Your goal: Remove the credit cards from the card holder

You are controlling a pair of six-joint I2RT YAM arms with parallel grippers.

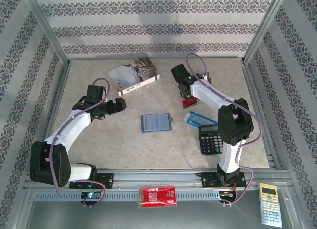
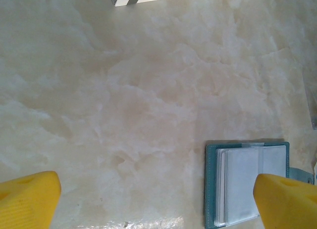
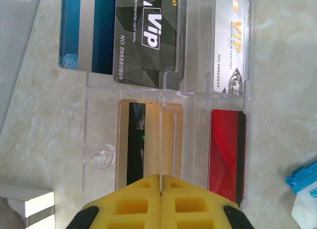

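Here, left arm: stretched toward 1 o'clock over the beige marbled tabletop [image 2: 124, 100]; left gripper [image 1: 120, 105] spread wide, nothing held between its yellow fingers [image 2: 27, 199].
Right arm: extended toward 11 o'clock; right gripper [image 3: 160, 189] pressed shut above a clear plastic card tray [image 3: 91, 140].
Card holder [image 1: 156, 123]: a flat blue-grey folding wallet, laid open at 4 o'clock of the left gripper and apart from it, at 8 o'clock of the right gripper.
Hidden: one wallet corner is covered by a yellow finger in the left wrist view; whether a card is pinched on the right cannot be told.
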